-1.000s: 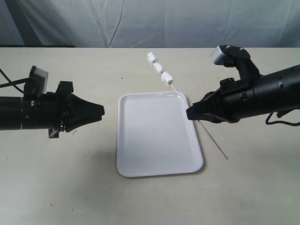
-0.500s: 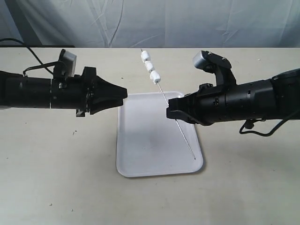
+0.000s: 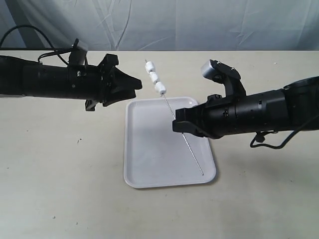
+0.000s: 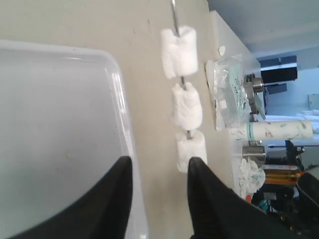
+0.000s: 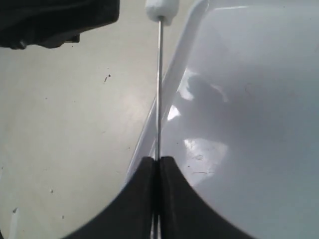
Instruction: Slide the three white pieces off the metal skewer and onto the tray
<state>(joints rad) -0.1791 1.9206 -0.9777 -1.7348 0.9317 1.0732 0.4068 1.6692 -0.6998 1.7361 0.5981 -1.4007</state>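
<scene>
Jaws on right pinch metal skewer tilted above tray.

Your right gripper pinches skewer tight. Three white pieces at rod's far end. Rod crosses tray rim.

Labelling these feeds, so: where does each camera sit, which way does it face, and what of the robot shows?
Exterior: raised off the arms, looks down across the table at the tray; left arm and right arm show.
Left wrist: on the left arm, looks along its open fingers at the pieces.
Right wrist: on the right arm, looks along its fingers, shut on the skewer, over the tray.
Shared: all three show skewer and tray.
</scene>
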